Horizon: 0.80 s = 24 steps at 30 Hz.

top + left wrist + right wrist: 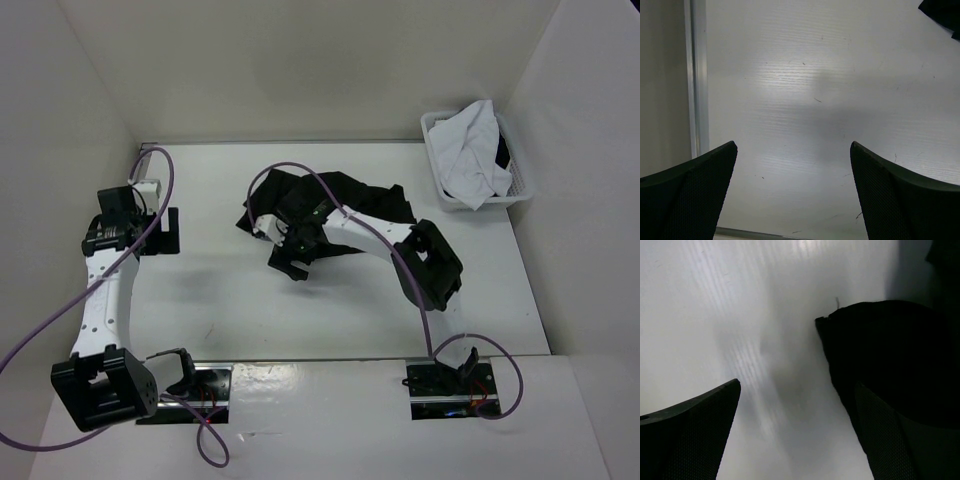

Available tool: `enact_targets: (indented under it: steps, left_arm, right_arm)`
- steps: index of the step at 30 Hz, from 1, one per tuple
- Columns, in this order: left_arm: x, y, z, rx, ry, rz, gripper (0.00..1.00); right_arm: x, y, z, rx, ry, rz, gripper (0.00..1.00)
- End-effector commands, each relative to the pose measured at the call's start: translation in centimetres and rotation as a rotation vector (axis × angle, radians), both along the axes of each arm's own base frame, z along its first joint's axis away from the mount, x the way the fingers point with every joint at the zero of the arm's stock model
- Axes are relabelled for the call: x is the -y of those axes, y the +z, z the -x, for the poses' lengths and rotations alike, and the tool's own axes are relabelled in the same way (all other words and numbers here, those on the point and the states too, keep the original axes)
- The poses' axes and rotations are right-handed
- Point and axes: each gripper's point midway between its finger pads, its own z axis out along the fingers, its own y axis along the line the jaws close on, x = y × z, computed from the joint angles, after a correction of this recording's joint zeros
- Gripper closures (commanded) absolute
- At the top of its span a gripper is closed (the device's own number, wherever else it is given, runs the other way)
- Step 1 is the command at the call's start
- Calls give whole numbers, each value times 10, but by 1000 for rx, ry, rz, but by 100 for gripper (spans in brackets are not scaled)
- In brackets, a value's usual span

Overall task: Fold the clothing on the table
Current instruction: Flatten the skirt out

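Overhead, the clothing [372,200], a black skirt, lies crumpled in a loose heap on the tabletop [230,310], not yet folded. The right arm [365,232] reaches across it, so the right jaws sit at the heap's near-left edge, with most of the fabric behind and to the right of them. From the right wrist, those jaws are spread wide and pinch nothing. A dark fold of the skirt [890,355] fills the space by the right-hand finger [905,450], with its corner poking in between the two fingers. Bare white surface lies ahead of the left-hand finger [690,435]. Whether that finger touches the cloth cannot be told.

The left jaws are also spread wide and hold nothing. Only bare tabletop [815,100] shows between them, and the grey rail [697,75] runs just off their left side. A small black tip of the skirt [942,12] shows far ahead and to their right, well apart from them.

Beyond the right jaws, off to their right, a white basket [520,185] holds a white garment [470,150].
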Motion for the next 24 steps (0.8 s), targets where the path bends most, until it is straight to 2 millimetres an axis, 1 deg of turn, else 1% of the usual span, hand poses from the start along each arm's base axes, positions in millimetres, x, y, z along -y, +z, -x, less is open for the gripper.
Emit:
enact_targets:
  steps: [1, 2, 3, 4, 5, 6, 7, 8, 9, 10, 11, 12, 13, 14, 15, 16, 17, 18, 20, 21, 22, 23, 24]
  left_arm:
    - [-3, 8, 0, 38, 2, -21, 0]
    - [-3, 8, 0, 38, 2, -21, 0]
    - [-3, 8, 0, 38, 2, -21, 0]
    - [-3, 8, 0, 38, 2, -21, 0]
    - [-3, 10, 0, 47, 2, -24, 0]
    - [-5, 6, 3, 38, 11, -21, 0]
    - [-4, 6, 2, 40, 5, -15, 0]
    - [-3, 9, 3, 50, 5, -18, 0]
    - [-6, 9, 4, 50, 14, -18, 0]
    - [-6, 9, 4, 50, 14, -18, 0]
    - [-6, 9, 4, 50, 14, -18, 0]
    - [-6, 9, 4, 50, 14, -18, 0]
    - [-5, 11, 1, 61, 8, -15, 0]
    - [-4, 10, 3, 61, 8, -14, 0]
    - [-7, 10, 4, 61, 17, -15, 0]
    - [-7, 10, 4, 61, 17, -15, 0]
    - [-7, 10, 4, 61, 17, -15, 0]
    - [-7, 10, 4, 61, 17, -15, 0]
    - [-7, 10, 4, 61, 17, -15, 0]
    - [-7, 10, 4, 61, 17, -15, 0]
    - [-7, 10, 4, 61, 17, -15, 0]
    - [-7, 10, 4, 61, 17, -15, 0]
    - [-7, 10, 4, 61, 17, -15, 0]
  right_arm:
    - [-13, 3, -28, 108, -55, -44, 1]
    - [-16, 5, -34, 132, -62, -55, 1]
    - [-17, 2, -36, 139, -67, -51, 1]
    - [-17, 2, -39, 150, -85, -53, 1]
    - [-19, 3, -48, 163, -95, -67, 1]
    - [-18, 3, -49, 169, -100, -62, 1]
    - [-22, 2, -53, 177, -100, -71, 1]
    - [-20, -7, -54, 172, -105, -51, 1]
    - [-22, -7, -56, 174, -105, -53, 1]
    - [-23, -3, -59, 187, -110, -56, 1]
    - [-24, -10, -60, 183, -110, -52, 1]
    - [-24, -15, -59, 176, -109, -43, 3]
    - [-26, -12, -61, 183, -110, -52, 5]
    - [-25, -23, -60, 169, -109, -34, 13]
    - [-27, -20, -62, 174, -109, -41, 21]
    - [-26, -27, -61, 170, -100, -29, 29]
    - [-27, -29, -60, 157, -95, -28, 38]
    - [-26, -31, -63, 144, -98, -28, 61]
    - [-28, -25, -64, 146, -98, -31, 90]
    - [-26, -26, -63, 139, -97, -23, 100]
    - [-28, -17, -67, 131, -97, -46, 100]
    - [-27, -8, -63, 119, -91, -48, 100]
    - [-21, 12, -72, 130, -110, -77, 100]
